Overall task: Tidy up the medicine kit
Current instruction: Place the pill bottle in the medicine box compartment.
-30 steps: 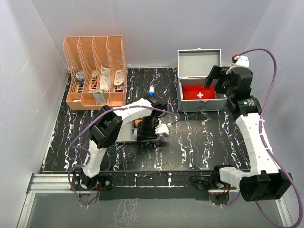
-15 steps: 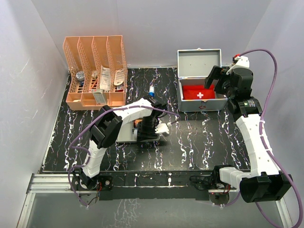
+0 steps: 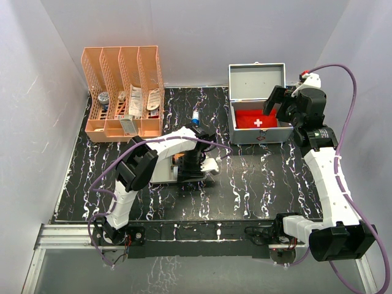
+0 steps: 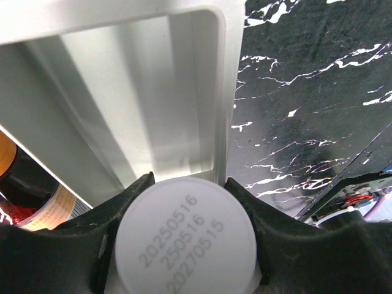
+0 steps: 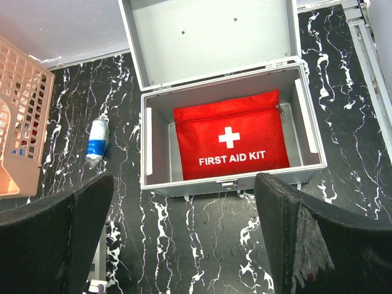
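Near the table's centre, the left gripper pinches a white-capped bottle at a grey tray. At far right the medicine kit stands open, a red first-aid pouch inside. The right gripper hovers above it, fingers spread wide.

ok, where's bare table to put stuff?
Bare table between the grey tray and the metal case, to the near edge. Another patch in front of the orange rack. Crowded: left gripper over the tray; red pouch fills most of the case.
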